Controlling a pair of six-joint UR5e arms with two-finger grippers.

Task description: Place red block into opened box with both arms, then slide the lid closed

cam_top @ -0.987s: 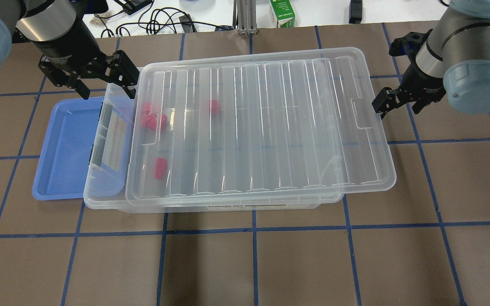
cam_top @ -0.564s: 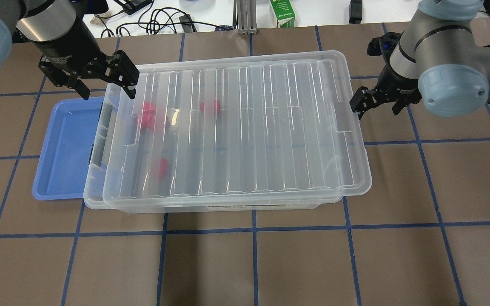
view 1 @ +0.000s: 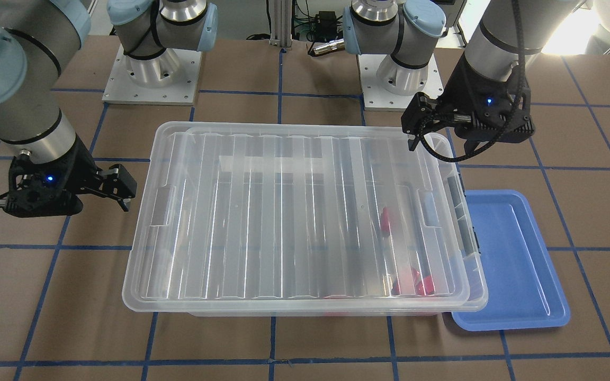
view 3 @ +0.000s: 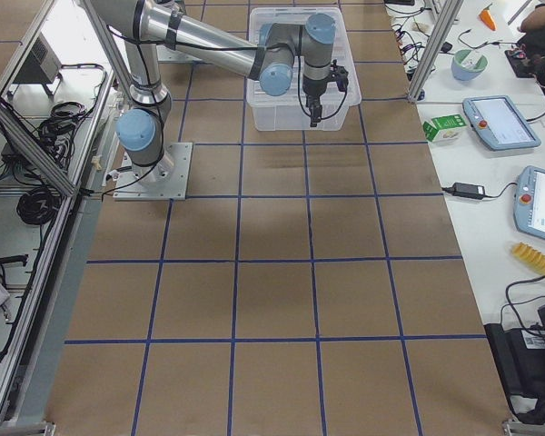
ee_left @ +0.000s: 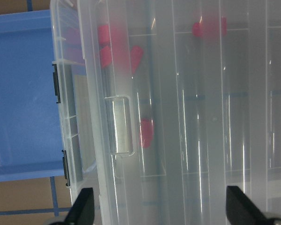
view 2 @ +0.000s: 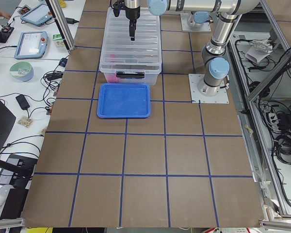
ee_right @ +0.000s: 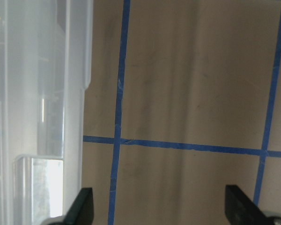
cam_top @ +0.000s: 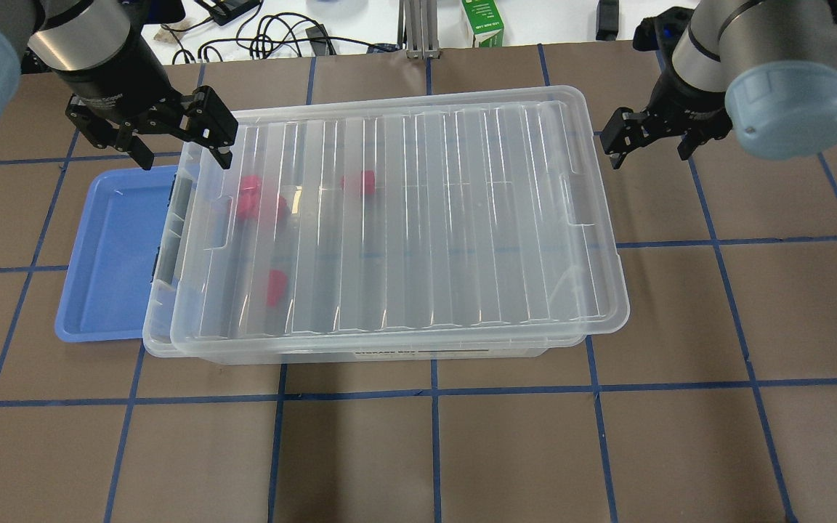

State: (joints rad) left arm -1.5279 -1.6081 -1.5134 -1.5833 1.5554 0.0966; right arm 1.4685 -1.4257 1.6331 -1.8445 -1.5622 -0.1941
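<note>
1. Left gripper [cam_top: 186,155]: fingers spread wide, gripping nothing. It hangs over the box's corner, probably parked as a stop for the incoming lid.
2. Lid [cam_top: 404,218]: directly below the left gripper and running away from it. It rests on the box [cam_top: 159,341] slightly skewed, with a narrow strip of rim uncovered at this gripper's end. Closure is judged nearly complete.
3. Red block [cam_top: 359,181]: inside the box under the lid, a little beyond the left gripper. The other red blocks [cam_top: 259,203] lie nearer to it.
4. Blue tray [cam_top: 106,247]: beside the left gripper, on the side away from the lid.
5. Right gripper [cam_top: 647,149]: at the lid's far short end, fingers apart and empty, just clear of the edge.

Change: a second ago the lid overhung the box toward the right gripper, which stood at that edge. The lid has since slid across, the right gripper has backed off, and the left is unmoved.
</note>
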